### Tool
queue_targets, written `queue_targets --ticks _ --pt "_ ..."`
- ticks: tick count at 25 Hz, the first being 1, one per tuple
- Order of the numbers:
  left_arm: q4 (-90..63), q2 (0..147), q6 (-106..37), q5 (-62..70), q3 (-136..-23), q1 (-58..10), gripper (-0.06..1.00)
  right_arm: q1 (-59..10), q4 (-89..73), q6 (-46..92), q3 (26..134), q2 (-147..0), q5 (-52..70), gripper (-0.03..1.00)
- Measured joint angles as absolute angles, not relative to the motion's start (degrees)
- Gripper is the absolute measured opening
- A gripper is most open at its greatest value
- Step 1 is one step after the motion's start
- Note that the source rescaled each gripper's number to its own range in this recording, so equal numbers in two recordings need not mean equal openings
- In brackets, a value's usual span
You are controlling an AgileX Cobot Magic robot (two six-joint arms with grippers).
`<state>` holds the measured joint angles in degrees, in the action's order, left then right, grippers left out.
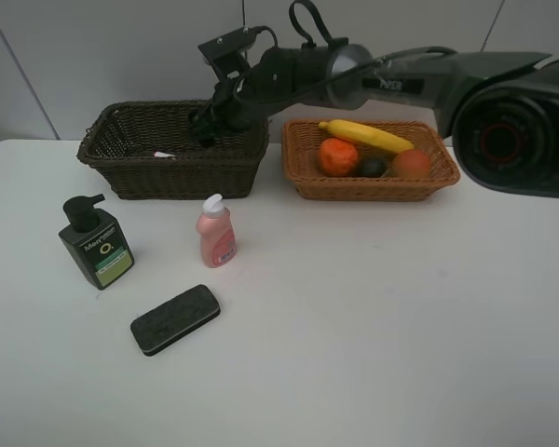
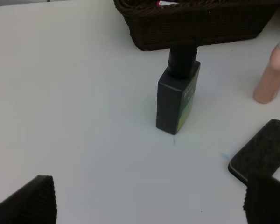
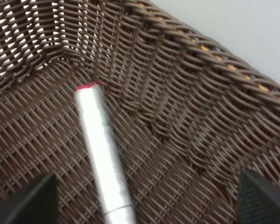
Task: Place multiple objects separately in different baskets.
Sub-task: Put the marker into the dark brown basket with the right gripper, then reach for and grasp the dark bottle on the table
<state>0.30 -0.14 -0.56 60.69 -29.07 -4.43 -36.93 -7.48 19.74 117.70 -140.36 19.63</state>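
Dark brown woven basket, white marker tipped red.

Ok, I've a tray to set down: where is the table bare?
Widest: the table in front of the light basket, right of the pink bottle and eraser. Also the front left corner, before the pump bottle. Crowded: among those three, and the dark basket under the right arm.

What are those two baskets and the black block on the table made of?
Dark brown basket: woven wicker or rattan, judging by its ribbed, interlaced strands; matte. Light orange-tan basket: the same kind of weave in a paler strand. Black block: probably felt, given its fuzzy, dull top; the thin base looks smoother, perhaps plastic.
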Motion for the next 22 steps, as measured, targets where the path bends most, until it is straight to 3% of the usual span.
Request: queue_targets --ticks 9,22 --pt "0.0 -0.14 -0.56 60.69 -29.07 -4.43 1.0 -36.93 -7.34 19.74 117.7 -139.37 23.81 1.0" --pt "0.3 -0.14 -0.56 60.69 -29.07 -4.43 1.0 -36.93 -4.22 19.74 117.7 -118.04 54.79 1.0"
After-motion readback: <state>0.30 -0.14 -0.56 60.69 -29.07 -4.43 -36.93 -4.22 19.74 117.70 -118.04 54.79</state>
